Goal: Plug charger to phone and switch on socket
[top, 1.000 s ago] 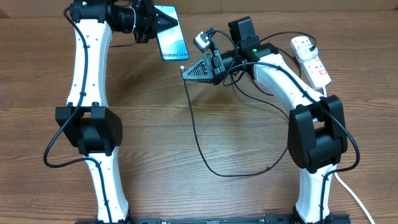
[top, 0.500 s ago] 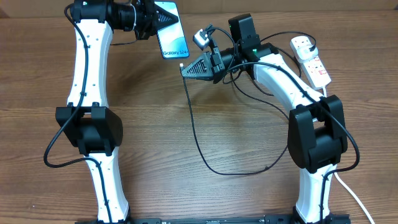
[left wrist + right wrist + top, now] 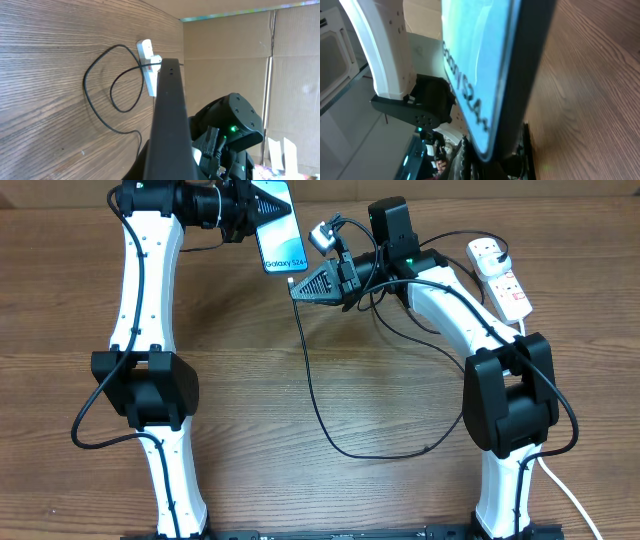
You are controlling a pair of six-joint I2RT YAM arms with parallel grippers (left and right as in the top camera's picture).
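The left gripper (image 3: pixel 248 210) is clamped on the phone (image 3: pixel 280 236), which it holds above the far side of the worktop (image 3: pixel 300 480). The right gripper (image 3: pixel 297 288) pinches the charger (image 3: pixel 315 390) near its tip, just beside the phone's near end. The socket (image 3: pixel 505 280) lies at the far right, with the cable running to its far end.

Right wrist feed, as I see it:
1. Phone (image 3: pixel 480 65): very close and steeply tilted. It has a light blue screen with "Galaxy S24" lettering running down it, and a black edge on the side toward the wood.
2. Wooden table (image 3: pixel 600 100): fills the right side, behind the phone.
3. White arm link (image 3: pixel 380 45): upper left, ending in a black joint (image 3: pixel 427 107).
4. Dark shapes under the phone's lower end: I cannot identify them.
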